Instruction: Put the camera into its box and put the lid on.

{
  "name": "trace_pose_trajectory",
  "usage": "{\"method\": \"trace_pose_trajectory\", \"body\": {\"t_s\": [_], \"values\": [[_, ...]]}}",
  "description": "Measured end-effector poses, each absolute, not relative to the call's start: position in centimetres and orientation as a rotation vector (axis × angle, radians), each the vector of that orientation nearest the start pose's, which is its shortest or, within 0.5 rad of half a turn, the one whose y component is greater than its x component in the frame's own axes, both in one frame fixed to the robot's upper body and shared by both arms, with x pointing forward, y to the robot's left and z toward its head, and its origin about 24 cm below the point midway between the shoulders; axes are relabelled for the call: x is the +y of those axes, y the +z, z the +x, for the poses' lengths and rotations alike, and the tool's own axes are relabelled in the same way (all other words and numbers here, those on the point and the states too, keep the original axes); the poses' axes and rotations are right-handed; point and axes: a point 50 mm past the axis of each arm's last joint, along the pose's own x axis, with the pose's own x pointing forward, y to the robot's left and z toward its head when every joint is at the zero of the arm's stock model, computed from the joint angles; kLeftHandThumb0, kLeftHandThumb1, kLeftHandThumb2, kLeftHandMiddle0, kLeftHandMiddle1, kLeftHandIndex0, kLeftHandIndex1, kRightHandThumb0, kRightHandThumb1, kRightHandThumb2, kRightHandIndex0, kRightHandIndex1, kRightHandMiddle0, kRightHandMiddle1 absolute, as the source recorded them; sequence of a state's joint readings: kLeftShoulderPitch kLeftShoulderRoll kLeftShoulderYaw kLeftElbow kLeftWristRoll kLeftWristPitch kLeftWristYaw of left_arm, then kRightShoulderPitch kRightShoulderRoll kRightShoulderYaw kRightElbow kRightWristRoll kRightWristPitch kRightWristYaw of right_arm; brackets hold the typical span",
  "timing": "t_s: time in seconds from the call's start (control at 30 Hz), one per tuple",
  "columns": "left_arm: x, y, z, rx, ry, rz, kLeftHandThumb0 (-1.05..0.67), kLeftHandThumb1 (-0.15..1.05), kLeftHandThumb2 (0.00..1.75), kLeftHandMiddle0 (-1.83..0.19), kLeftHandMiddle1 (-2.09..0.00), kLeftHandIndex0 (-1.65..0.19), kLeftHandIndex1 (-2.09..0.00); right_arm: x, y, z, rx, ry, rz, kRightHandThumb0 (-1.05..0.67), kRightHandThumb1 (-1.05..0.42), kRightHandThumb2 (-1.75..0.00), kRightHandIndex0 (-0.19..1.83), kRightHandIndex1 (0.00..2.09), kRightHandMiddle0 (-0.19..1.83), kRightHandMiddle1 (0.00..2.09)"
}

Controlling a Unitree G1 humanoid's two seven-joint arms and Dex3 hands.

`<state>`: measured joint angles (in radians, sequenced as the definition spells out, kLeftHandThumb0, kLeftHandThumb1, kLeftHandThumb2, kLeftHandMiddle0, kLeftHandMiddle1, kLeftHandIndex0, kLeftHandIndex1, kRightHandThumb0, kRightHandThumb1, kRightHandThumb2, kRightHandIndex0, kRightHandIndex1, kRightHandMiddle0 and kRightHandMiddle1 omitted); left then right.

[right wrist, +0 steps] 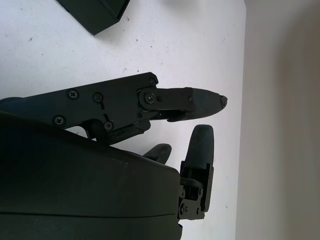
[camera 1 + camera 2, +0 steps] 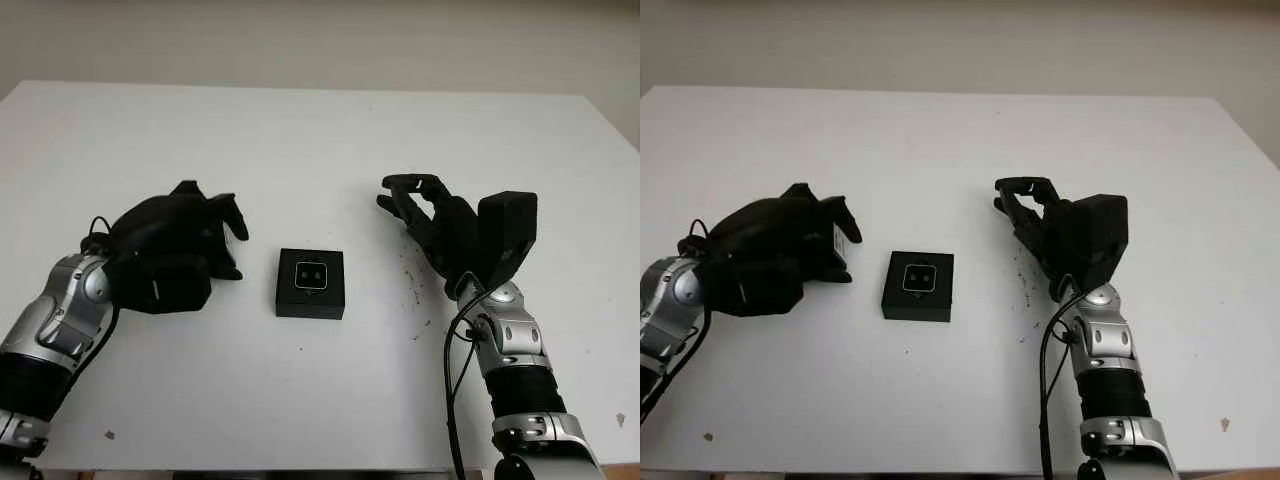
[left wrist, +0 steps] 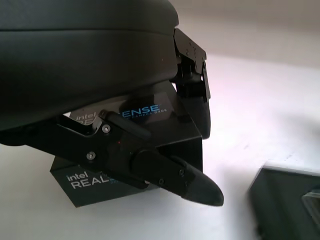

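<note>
While I watch from the head views, the white counter (image 2: 320, 140) carries one black piece between my two hands.

Box: the open black box (image 2: 311, 283) sits on the counter at the middle — between the hands, touching neither.
Camera: the small camera (image 2: 311, 273) lies inside the box, dark face up, two dark lenses showing.
Lid: the black lid (image 3: 135, 150), printed "intel REALSENSE", is in my left hand, left of the box and apart from it.
Left hand: my left hand (image 2: 175, 250) is curled around the lid — fingers (image 3: 165, 170) clamped across its printed face and its edge; I cannot tell whether the lid touches the counter.
Right hand: my right hand (image 2: 440, 225) is to the right of the box, well apart from it, holding nothing — open, with its fingers (image 1: 185, 100) above bare counter.
Marks: small dark specks (image 2: 412, 290) dot the counter just beside the right hand.
</note>
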<state>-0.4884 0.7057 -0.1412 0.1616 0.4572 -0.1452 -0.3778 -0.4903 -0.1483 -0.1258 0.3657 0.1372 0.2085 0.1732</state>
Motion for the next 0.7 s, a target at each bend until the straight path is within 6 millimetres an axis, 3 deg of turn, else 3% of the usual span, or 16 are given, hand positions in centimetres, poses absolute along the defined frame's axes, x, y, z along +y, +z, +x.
{"method": "trace_pose_trajectory", "body": {"t_s": [0.07, 0.27, 0.37, 0.53, 0.7], "values": [[20.7, 18.0, 32.3, -0.222, -0.385, 1.236, -0.08, 0.99, 0.05, -0.19, -1.53, -0.27, -1.35, -16.9, 8.4, 34.4, 0.08, 0.14, 0.039, -0.56, -1.05, -0.33, 0.12, 0.7, -0.04, 1.58], [18.4, 21.6, 31.4, -0.324, -0.433, 1.19, -0.09, 0.95, 0.05, -0.19, -1.67, -0.32, -1.38, -16.7, 8.3, 34.4, 0.081, 0.142, 0.048, -0.56, -1.05, -0.32, 0.12, 0.71, -0.07, 1.54], [17.4, 22.7, 30.9, -0.344, -0.46, 1.176, -0.09, 0.93, 0.05, -0.26, -1.55, -0.36, -1.33, -16.6, 8.3, 34.4, 0.082, 0.142, 0.052, -0.56, -1.05, -0.31, 0.12, 0.71, -0.07, 1.56], [15.7, 23.0, 30.4, -0.357, -0.512, 1.155, -0.16, 0.96, 0.06, -0.21, -1.74, -0.35, -1.42, -16.4, 8.2, 34.4, 0.083, 0.139, 0.06, -0.55, -1.05, -0.31, 0.11, 0.71, -0.07, 1.55], [14.4, 22.2, 30.4, -0.362, -0.563, 1.135, -0.13, 0.96, 0.06, -0.22, -1.78, -0.31, -1.51, -16.1, 8.3, 34.4, 0.059, 0.089, 0.077, -0.55, -1.05, -0.33, 0.08, 0.69, -0.1, 1.6]]}}
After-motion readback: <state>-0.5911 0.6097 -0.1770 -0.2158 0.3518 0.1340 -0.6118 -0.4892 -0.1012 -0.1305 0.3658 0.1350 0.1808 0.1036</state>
